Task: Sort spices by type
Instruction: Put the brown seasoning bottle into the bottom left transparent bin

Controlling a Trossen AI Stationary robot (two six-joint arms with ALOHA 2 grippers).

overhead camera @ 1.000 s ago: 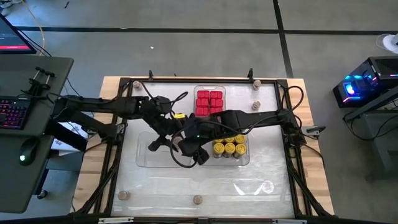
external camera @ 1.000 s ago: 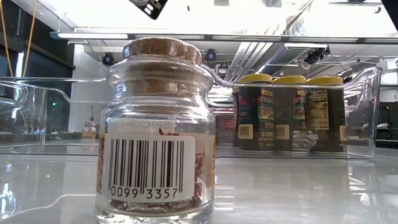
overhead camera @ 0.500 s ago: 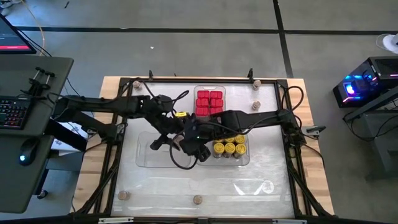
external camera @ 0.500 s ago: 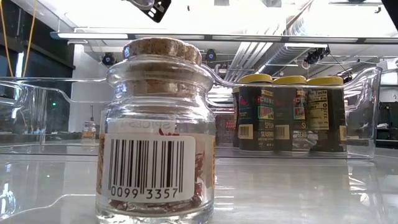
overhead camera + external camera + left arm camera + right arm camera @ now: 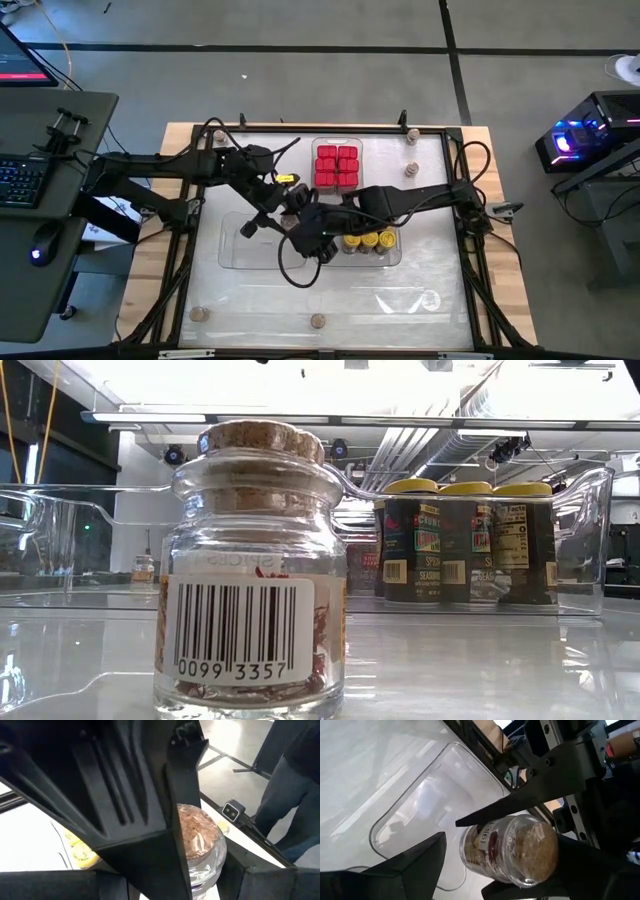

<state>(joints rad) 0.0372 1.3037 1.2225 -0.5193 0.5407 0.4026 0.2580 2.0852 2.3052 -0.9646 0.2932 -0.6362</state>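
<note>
While red boxes (image 5: 337, 166) fill one tray (image 5: 352, 146), left jaws grip a cork-topped jar (image 5: 200, 845).

The desk (image 5: 440, 290) carried three clear plastic trays (image 5: 232, 255) and loose cork-stoppered jars (image 5: 317, 321) near its edges; one barcoded cork-stoppered jar (image 5: 252, 565) stood right before the low camera.

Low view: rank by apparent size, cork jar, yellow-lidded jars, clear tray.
1. clear tray, widest in frame.
2. cork-topped jar, though it's closest to the camera, so inflated.
3. yellow-lidded jars, each about alike; can't rank among themselves.
</note>
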